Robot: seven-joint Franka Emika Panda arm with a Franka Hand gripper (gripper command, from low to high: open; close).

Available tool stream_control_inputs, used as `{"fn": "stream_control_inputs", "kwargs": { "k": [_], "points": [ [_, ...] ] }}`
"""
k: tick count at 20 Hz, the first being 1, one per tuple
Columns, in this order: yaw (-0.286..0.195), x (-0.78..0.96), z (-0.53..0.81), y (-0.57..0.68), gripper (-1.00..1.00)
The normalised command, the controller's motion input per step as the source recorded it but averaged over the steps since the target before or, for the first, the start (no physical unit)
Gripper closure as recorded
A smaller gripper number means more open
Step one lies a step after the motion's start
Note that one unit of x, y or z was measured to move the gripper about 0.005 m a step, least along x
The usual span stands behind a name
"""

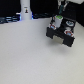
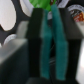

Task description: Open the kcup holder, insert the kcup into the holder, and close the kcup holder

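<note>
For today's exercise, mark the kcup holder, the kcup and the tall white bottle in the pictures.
kcup holder [image 1: 61,34]: exterior view, on its black front.
kcup [image 1: 59,18]: exterior view, on its white side, above the holder.
tall white bottle [image 1: 24,12]: exterior view, on its body.

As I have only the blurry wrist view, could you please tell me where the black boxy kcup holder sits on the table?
Observer: The black boxy kcup holder stands on the white table, toward the exterior view's right.
Operator: Is anything else standing there?
Observer: A tall white bottle-like object stands far off, toward the exterior view's left.
Operator: Where is the gripper?
Observer: The gripper hangs just above the holder; whether it is open, I cannot tell.
</note>
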Motion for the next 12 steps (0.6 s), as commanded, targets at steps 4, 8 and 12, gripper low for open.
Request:
{"fn": "stream_control_inputs", "kwargs": {
  "k": [4, 8, 12],
  "points": [
    [-0.109, 0.02, 0.05, -0.1, -1.0],
    [-0.125, 0.0, 0.0, -0.21, -1.0],
    [-0.133, 0.0, 0.0, -0.31, -1.0]
  ]
}}
